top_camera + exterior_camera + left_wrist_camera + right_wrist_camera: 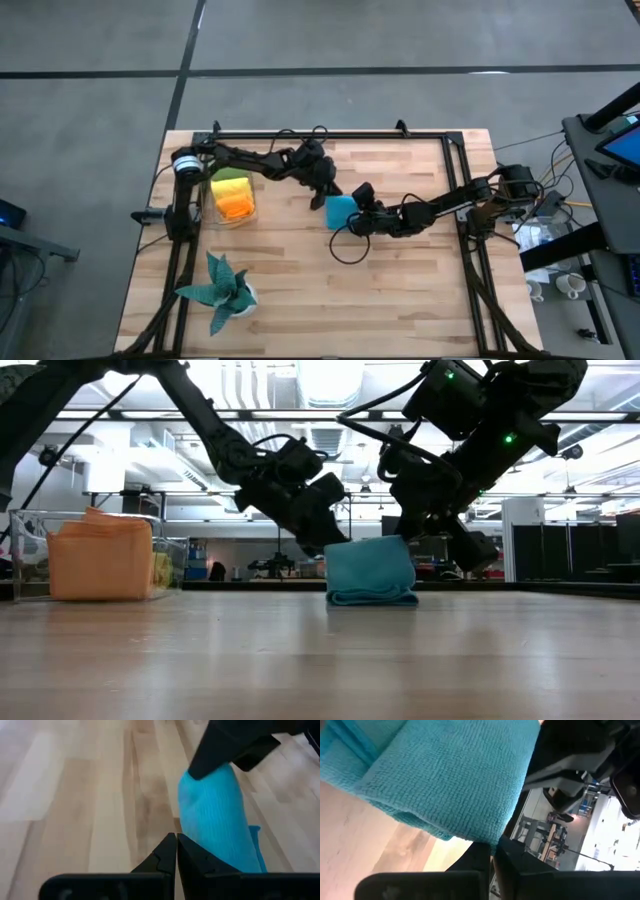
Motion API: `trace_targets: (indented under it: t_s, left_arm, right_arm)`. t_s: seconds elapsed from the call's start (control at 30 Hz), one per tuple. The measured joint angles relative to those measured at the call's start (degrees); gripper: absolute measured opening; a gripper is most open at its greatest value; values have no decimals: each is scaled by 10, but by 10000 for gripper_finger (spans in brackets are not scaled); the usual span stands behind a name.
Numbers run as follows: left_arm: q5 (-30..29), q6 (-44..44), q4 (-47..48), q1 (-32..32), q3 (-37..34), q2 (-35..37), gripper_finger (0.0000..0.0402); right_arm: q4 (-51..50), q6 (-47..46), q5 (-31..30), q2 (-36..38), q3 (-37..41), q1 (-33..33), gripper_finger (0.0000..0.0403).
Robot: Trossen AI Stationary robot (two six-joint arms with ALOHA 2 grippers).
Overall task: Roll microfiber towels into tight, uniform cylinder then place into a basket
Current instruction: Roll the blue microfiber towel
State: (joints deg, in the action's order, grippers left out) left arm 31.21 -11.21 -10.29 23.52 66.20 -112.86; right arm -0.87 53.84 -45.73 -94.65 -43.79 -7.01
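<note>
A bright blue towel [341, 210], rolled into a short thick bundle [370, 568], lies on the wooden table between my two grippers. My left gripper [327, 196] is shut at the roll's left far side; its wrist view has the roll [215, 815] right beside its tips [176, 840]. My right gripper [358, 204] is shut at the roll's right side, its tips [491, 849] under the towel's edge [445, 780]. The clear basket [212, 205] at the left holds rolled orange [237, 207], yellow and green towels. My left gripper lays the outer side of its shut fingers [192, 857] against the roll's long side [187, 822], slanting down from the table's left far side. The roll rests on the table. My right gripper's shut fingertips [481, 851] meet the roll's outer fold [470, 836], slanting down from the table's right. Whether any cloth sits between the fingers, I cannot tell. The roll lies on the table.
A dark teal spiky plant in a white pot [222, 290] stands near the front left. A black metal frame [330, 135] runs round the table. A loose black cable [350, 250] loops on the wood near the right arm. Bare wood lies toward the near edge.
</note>
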Motion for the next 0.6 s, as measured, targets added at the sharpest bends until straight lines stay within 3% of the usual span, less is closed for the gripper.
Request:
trace_targets:
  t_s: [0.37, 0.6]
  left_arm:
    - [6, -1, 17, -18, 2, 5, 0]
    - [25, -7, 18, -18, 6, 12, 0]
  right_arm:
    - [-1, 1, -36, 0, 0, 0, 8]
    - [1, -46, -53, -1, 0, 4, 8]
